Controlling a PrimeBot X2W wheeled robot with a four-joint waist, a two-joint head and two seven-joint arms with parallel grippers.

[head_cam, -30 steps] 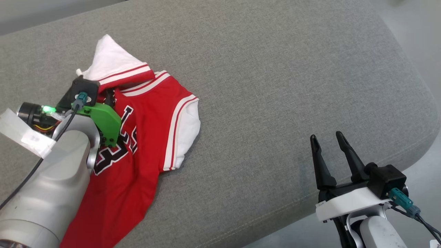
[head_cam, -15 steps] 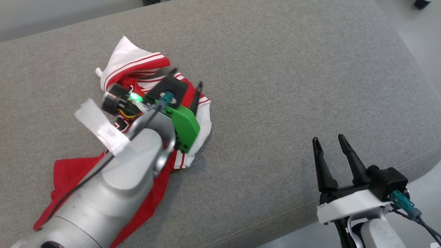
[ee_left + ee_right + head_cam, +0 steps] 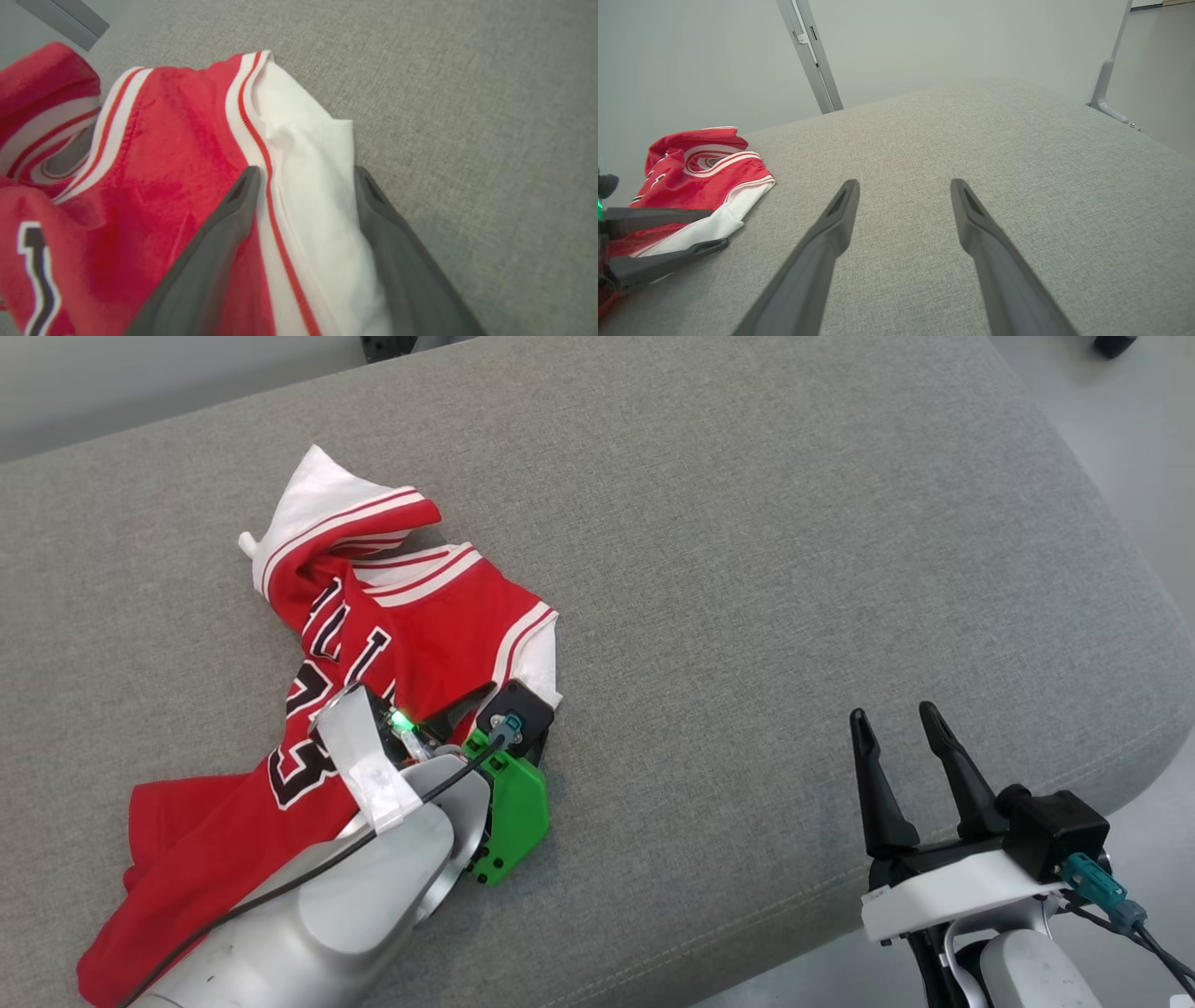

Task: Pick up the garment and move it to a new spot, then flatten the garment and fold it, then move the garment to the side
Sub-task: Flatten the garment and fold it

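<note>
- Furthest left, the garment (image 3: pixel 439 625), a red jersey with white trim, lies crumpled on the left half of the grey cushion (image 3: pixel 747 569). Its collar is bunched and its hem trails toward the near edge.
- My left gripper (image 3: pixel 306 170) sits at the jersey's right side with its jaws wide and the white sleeve (image 3: pixel 308 140) lying between my fingers. Nothing is clamped, and I cannot quite tell whether my tips press the cloth.
- My right gripper (image 3: pixel 893 714) hovers by the cushion's near right edge, jaws wide and holding nothing, well apart from the jersey.
- My reckoning is that the garment is neither flat nor folded. Flattening, folding and the move aside are all left to do.
</note>
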